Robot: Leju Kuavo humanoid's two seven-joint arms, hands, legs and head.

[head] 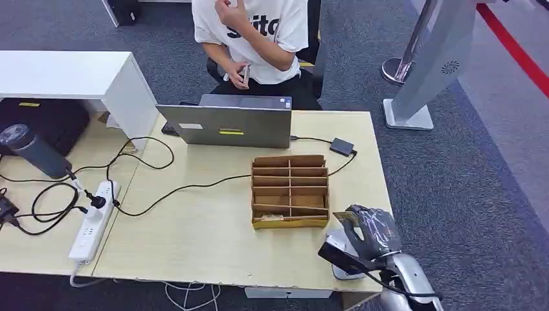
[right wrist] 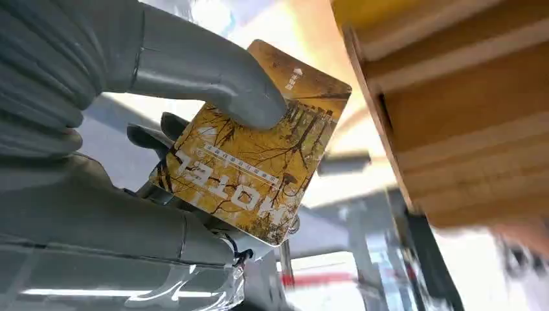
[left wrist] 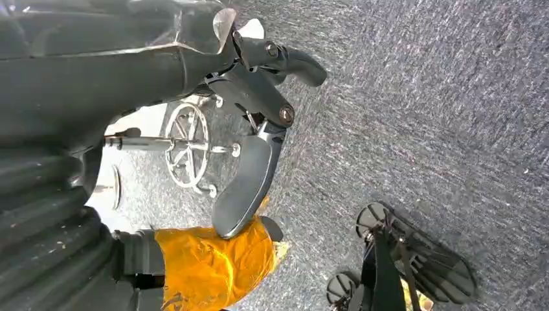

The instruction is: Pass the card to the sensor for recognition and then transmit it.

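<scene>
My right hand [head: 372,228] hovers over the table's front right corner and pinches a yellow card [head: 346,217] printed with bare trees. Up close, the thumb [right wrist: 201,74] presses on the card's [right wrist: 252,159] face while darker fingers support it from below. The card sits just beside the front right corner of the wooden compartment box [head: 289,191], whose side [right wrist: 453,116] fills part of the right wrist view. A white device [head: 338,254] lies under the hand. My left hand [left wrist: 256,116] hangs over grey carpet, fingers apart, holding nothing.
A grey laptop [head: 233,124] stands at the table's far edge, with a person [head: 259,32] seated behind it. A small black box [head: 341,146] on a cable lies to the laptop's right. A power strip [head: 94,221] and looped cables occupy the left side. A grey kiosk base [head: 408,116] stands at the right.
</scene>
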